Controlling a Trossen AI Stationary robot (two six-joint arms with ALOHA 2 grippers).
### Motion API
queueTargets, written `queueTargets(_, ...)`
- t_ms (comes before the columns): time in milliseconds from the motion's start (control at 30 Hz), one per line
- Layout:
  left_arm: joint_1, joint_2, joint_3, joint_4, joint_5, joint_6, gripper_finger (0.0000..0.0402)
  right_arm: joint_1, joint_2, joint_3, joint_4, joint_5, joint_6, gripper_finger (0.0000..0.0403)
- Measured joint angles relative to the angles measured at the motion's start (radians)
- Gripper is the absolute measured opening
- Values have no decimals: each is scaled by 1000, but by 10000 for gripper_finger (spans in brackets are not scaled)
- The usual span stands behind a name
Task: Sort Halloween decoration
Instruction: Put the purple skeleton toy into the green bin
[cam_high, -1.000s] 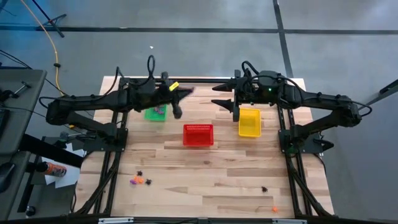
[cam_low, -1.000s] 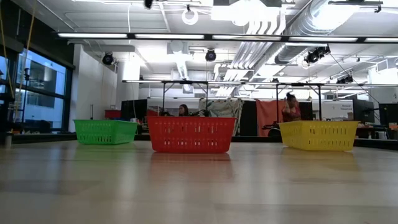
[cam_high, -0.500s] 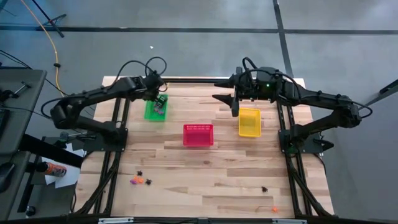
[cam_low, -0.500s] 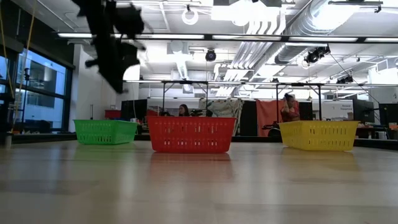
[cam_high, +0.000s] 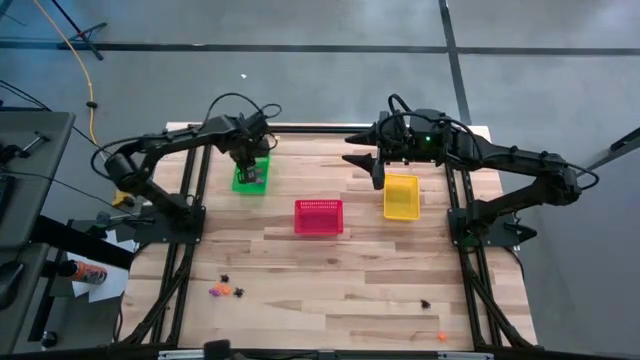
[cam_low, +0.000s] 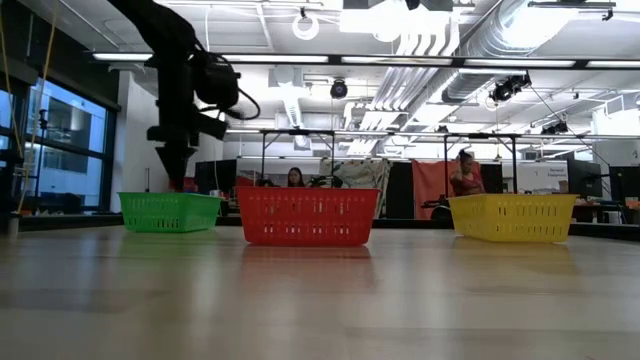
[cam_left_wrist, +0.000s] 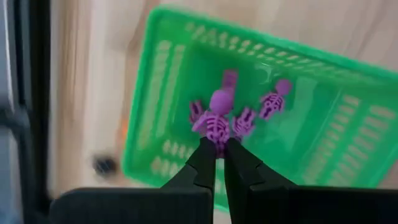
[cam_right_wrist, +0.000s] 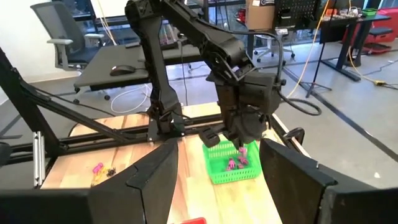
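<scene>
From above, the left gripper (cam_high: 251, 168) hangs over the green basket (cam_high: 243, 181); at table level it sits just above the rim; its wrist view shows fingers clamped on 1 purple skeleton (cam_left_wrist: 216, 121); right gripper (cam_high: 381, 172) spread beside the yellow basket (cam_high: 401, 197).

Left pincer (cam_left_wrist: 219, 148) clamped, right pincer (cam_high: 377, 172) agape

Robotics lab, exposed ceiling ducts (cam_low: 560, 45), desks (cam_right_wrist: 143, 62), office chair (cam_right_wrist: 59, 40), wooden worktable (cam_high: 330, 270)
</scene>
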Motion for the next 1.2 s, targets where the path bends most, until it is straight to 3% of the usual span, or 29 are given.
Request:
queueTargets(133,-1,51,0,13,-30,208,0,1,0,0,-19,0,33,222)
queueTargets(300,7,127,0,16,-115,304,0,0,0,0,-49,0,64,222)
queueTargets(533,17,201,-1,82,-93,283,0,0,0,0,-51,0,73,222)
queueTargets(933,16,216,0,147,-136,268,2,0,0,0,-51,33,74,222)
queueTargets(1200,17,219,28,105,-191,259,66,0,0,0,-51,34,72,222)
